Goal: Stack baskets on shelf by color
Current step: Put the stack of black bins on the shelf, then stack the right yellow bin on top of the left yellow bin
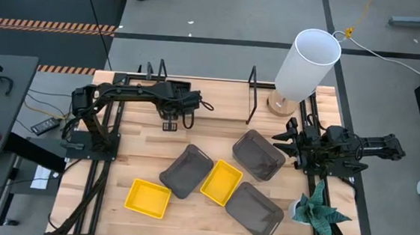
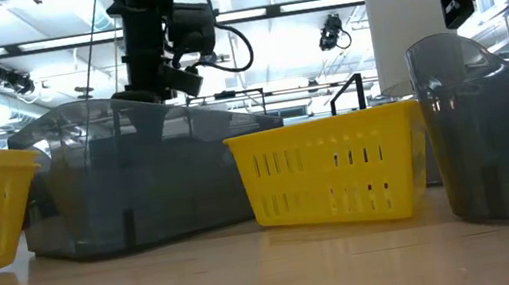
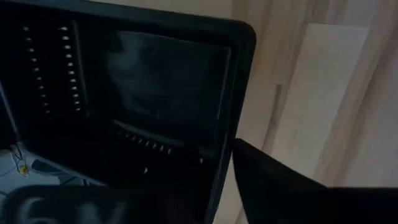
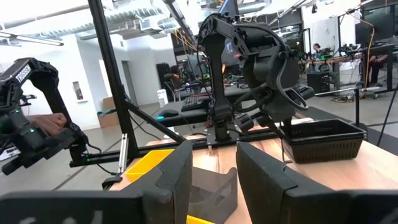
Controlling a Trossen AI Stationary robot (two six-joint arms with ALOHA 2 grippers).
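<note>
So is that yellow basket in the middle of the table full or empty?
Empty. From above, the middle yellow basket shows only its bare yellow floor, with nothing lying inside it.

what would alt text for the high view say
Overhead view of a wooden table with two yellow baskets and three dark grey baskets scattered across its front half. The left gripper reaches along the back edge, the right gripper hovers beside one grey basket, and a white lamp stands behind it.
</note>
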